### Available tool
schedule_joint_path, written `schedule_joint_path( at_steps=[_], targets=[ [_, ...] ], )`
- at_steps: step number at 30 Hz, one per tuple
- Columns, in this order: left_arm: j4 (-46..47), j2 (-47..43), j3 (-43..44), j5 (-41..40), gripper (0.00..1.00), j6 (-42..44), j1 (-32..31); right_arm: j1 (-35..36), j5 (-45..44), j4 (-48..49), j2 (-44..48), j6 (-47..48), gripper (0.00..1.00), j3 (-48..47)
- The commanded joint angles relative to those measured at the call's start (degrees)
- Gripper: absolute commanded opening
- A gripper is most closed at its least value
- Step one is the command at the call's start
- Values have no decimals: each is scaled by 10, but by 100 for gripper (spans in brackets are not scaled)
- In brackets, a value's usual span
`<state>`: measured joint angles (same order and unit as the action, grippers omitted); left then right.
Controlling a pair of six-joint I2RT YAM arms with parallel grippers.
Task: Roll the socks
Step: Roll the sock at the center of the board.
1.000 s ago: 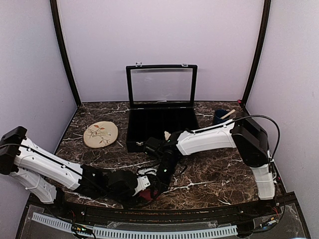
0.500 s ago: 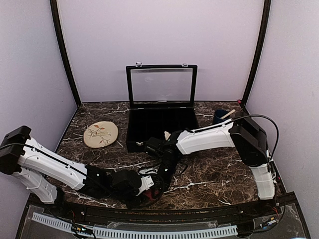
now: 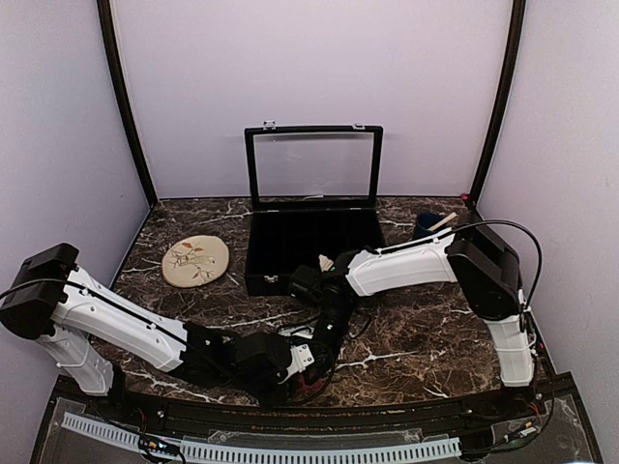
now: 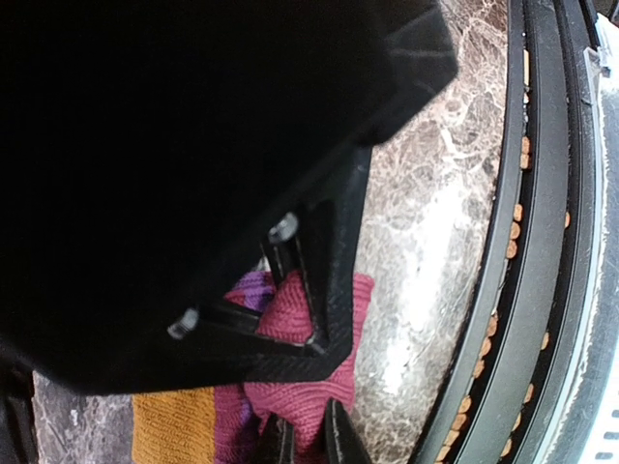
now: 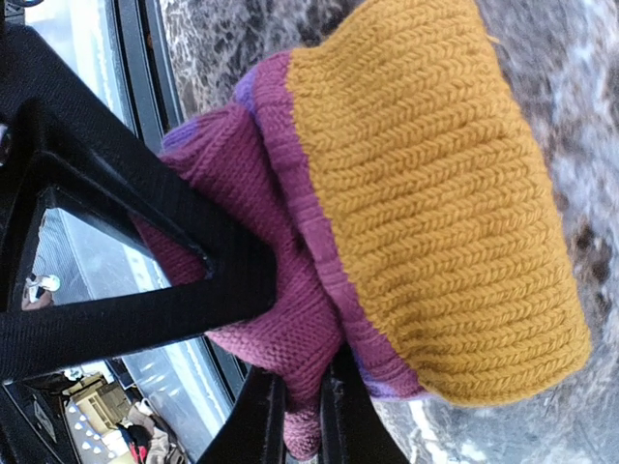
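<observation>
A maroon-purple sock [image 5: 290, 280] with a wide orange end [image 5: 435, 193] lies near the table's front edge. My right gripper [image 5: 302, 425] is shut on a fold of its maroon fabric. In the left wrist view the same sock [image 4: 305, 387] shows its orange band [image 4: 174, 430] at lower left, and my left gripper [image 4: 308, 440] pinches the maroon knit between nearly closed jaws. From above, both grippers meet at the front centre, left gripper [image 3: 302, 362] and right gripper [image 3: 325, 360], and hide all but a red sliver of the sock [image 3: 306, 386].
A black display box [image 3: 314, 246] with its glass lid raised stands behind the arms. A tan oval mat [image 3: 195, 261] lies at the left. A dark cup [image 3: 428, 228] with a stick sits at the back right. The black front rail [image 4: 542, 242] runs close beside the sock.
My left arm has slid right to the sock and its jaws have closed onto the maroon fabric. The right gripper stays shut on the sock, shifted slightly right.
</observation>
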<state>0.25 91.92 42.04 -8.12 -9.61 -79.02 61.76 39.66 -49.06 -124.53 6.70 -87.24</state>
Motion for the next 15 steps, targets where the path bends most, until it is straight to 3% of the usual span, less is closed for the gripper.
schedule_joint_path(
  at_steps=[1,5,10,15],
  targets=[
    [-59,57,-25,56,0,-37,1,2,-27,26,3,0,0,29],
    [-31,67,-37,65,0,-54,2,-3,-33,39,16,-7,1,47],
    [-5,69,-46,66,0,-80,5,-11,-40,66,47,-20,28,80],
    [25,57,-68,80,0,-107,21,-21,-38,90,71,-28,35,114]
  ],
)
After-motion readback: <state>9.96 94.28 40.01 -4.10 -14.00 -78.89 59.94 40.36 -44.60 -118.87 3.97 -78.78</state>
